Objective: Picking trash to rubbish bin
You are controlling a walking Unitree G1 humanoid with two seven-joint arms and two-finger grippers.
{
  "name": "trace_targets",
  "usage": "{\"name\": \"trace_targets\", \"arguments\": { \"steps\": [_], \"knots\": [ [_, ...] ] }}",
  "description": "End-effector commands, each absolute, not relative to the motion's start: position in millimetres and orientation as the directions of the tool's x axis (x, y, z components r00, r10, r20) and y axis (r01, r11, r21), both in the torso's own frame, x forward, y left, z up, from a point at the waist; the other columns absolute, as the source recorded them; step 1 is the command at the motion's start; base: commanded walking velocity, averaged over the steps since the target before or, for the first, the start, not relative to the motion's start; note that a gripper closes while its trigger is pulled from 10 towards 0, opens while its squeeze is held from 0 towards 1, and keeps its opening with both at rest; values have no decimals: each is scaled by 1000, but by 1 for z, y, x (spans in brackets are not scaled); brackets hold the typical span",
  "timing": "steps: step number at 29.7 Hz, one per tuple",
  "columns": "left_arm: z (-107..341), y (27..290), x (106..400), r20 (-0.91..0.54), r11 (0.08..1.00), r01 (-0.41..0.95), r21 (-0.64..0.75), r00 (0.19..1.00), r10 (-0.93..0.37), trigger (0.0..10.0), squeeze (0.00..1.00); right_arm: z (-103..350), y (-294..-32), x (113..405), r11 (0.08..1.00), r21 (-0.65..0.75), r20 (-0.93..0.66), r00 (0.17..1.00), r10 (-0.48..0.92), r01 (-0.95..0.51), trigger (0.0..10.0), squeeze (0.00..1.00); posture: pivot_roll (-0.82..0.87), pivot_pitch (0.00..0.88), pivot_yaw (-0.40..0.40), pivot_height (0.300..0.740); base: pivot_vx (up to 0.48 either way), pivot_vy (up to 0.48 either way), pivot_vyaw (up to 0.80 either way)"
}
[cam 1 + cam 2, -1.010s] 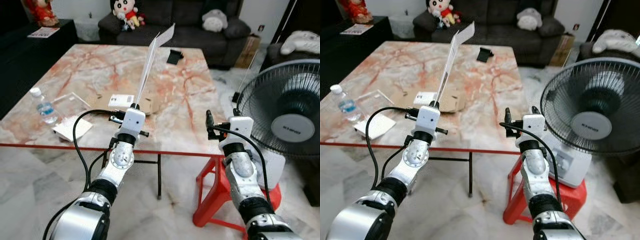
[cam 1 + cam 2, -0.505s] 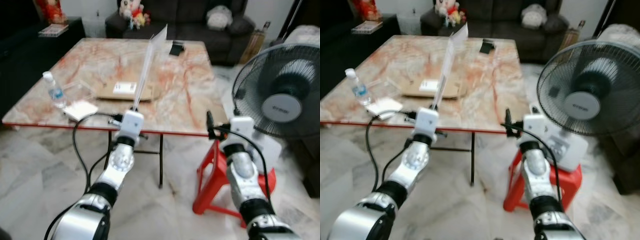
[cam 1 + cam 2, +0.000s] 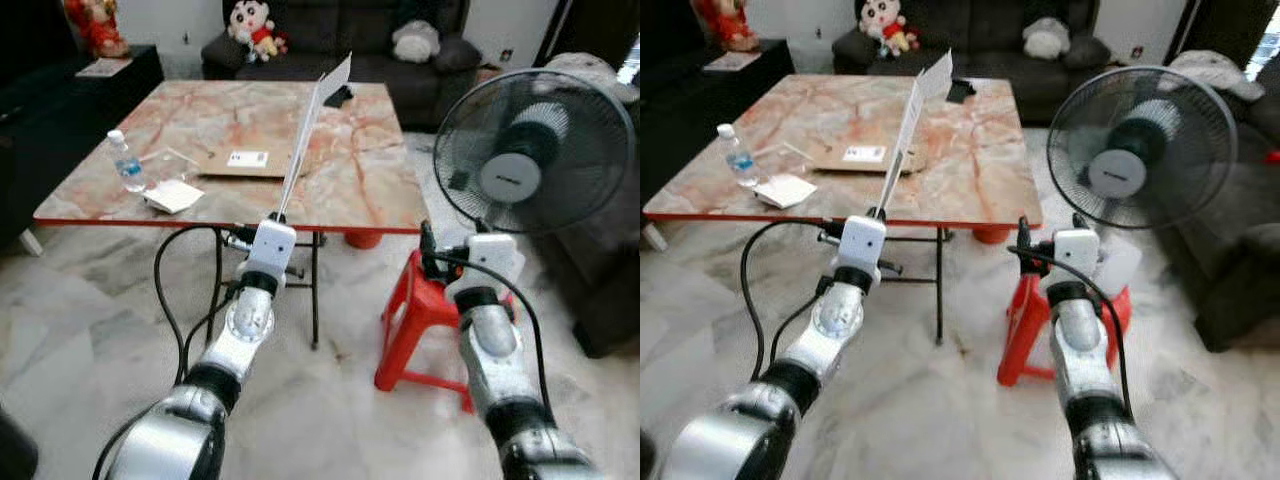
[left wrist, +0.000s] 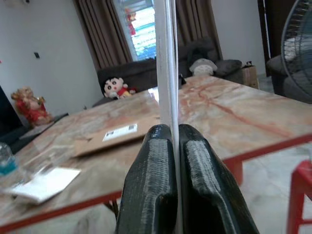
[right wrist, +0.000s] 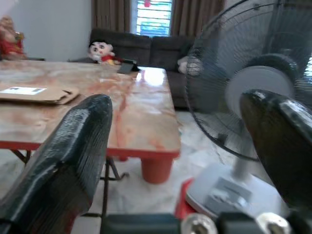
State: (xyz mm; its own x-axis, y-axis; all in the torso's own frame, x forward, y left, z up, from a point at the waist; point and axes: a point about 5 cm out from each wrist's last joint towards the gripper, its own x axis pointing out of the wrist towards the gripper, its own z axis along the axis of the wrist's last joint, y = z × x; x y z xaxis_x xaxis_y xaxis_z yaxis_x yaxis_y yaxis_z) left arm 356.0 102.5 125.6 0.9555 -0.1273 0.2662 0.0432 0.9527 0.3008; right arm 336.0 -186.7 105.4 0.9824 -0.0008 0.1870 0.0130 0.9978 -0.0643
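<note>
- Backing away from the worktop point(image 3: 370, 190), the camera now takes in all of its marble top and red edge, plus more pale marble floor point(image 3: 90, 300); the view shifted, not the things.
- Left gripper point(image 4: 168, 141) is clamped shut on a thin white sheet of paper point(image 3: 312, 125), held upright in front of the worktop.
- Right gripper point(image 5: 185, 146) is spread wide and empty, near the fan point(image 3: 525, 160) on its red stool point(image 3: 420, 310).
- Progress, as I judge it: the trash is picked up; finding the bin and dropping it remain.
- On the worktop lie flat cardboard point(image 3: 245, 160), a water bottle point(image 3: 125, 165) and a white packet point(image 3: 172, 195); a dark sofa point(image 3: 400, 50) stands beyond it.
</note>
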Motion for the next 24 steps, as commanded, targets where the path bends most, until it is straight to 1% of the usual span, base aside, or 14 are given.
{"name": "trace_targets", "arguments": {
  "steps": [1, 3, 5, 6, 7, 8, 10, 13, 15, 17, 18, 23, 24],
  "knots": [
    [119, 108, 356, 230, 957, 27, 289, 968, -97, 10000, 0, 95, -200, 331, 997, -68, 135, 990, -37, 47, 10000, 0, -131, 3, -47, 740, 0, 0, 0],
    [110, 113, 354, 184, 961, 21, 275, 980, -74, 10000, 0, 83, -206, 326, 996, -67, 76, 996, -48, 53, 10000, 0, -131, 3, -47, 740, 0, 0, 0],
    [86, 119, 345, 74, 954, 38, 297, 995, -63, 10000, 0, 61, -218, 316, 997, -17, -37, 996, -78, 77, 10000, 0, -141, 13, -48, 740, 0, 0, 0],
    [86, 119, 345, 74, 954, 38, 297, 995, -63, 10000, 0, 61, -218, 316, 997, -17, -37, 996, -78, 77, 10000, 0, -141, 13, -48, 740, 0, 0, 0],
    [69, 121, 337, -7, 948, 69, 311, 998, -70, 10000, 0, 46, -227, 306, 994, -13, -116, 988, -106, 105, 10000, 0, -146, 17, -49, 740, 0, 0, 0],
    [64, 121, 335, -31, 946, 77, 314, 997, -71, 10000, 0, 42, -229, 303, 993, -13, -138, 984, -115, 114, 10000, 0, -146, 17, -49, 740, 0, 0, 0],
    [40, 126, 321, -151, 947, 108, 303, 986, -64, 10000, 0, 20, -247, 285, 981, 4, -262, 947, -186, 194, 10000, 0, -143, 20, -53, 740, 0, 0, 0],
    [24, 129, 311, -230, 951, 119, 287, 972, -52, 10000, 0, 8, -257, 272, 970, 23, -327, 918, -223, 244, 10000, 0, -143, 20, -53, 740, 0, 0, 0],
    [10, 132, 301, -314, 959, 127, 252, 948, -43, 10000, 0, -2, -263, 261, 962, 13, -385, 889, -248, 274, 10000, 0, -144, 22, -56, 740, 0, 0, 0],
    [-14, 138, 280, -441, 968, 128, 218, 897, -20, 10000, 0, -22, -267, 240, 953, 4, -497, 828, -260, 302, 10000, 0, -148, 21, -56, 740, 0, 0, 0],
    [-14, 138, 280, -441, 968, 128, 218, 897, -20, 10000, 0, -22, -267, 240, 953, 4, -497, 828, -260, 302, 10000, 0, -148, 21, -56, 740, 0, 0, 0],
    [-44, 150, 249, -596, 977, 107, 182, 802, 24, 10000, 0, -46, -265, 210, 937, 8, -618, 738, -269, 348, 10000, 0, -152, 15, -39, 740, 0, 0, 0],
    [-44, 150, 249, -596, 977, 107, 182, 802, 24, 10000, 0, -46, -265, 210, 937, 8, -618, 738, -269, 348, 10000, 0, -152, 15, -39, 740, 0, 0, 0]
  ]
}}
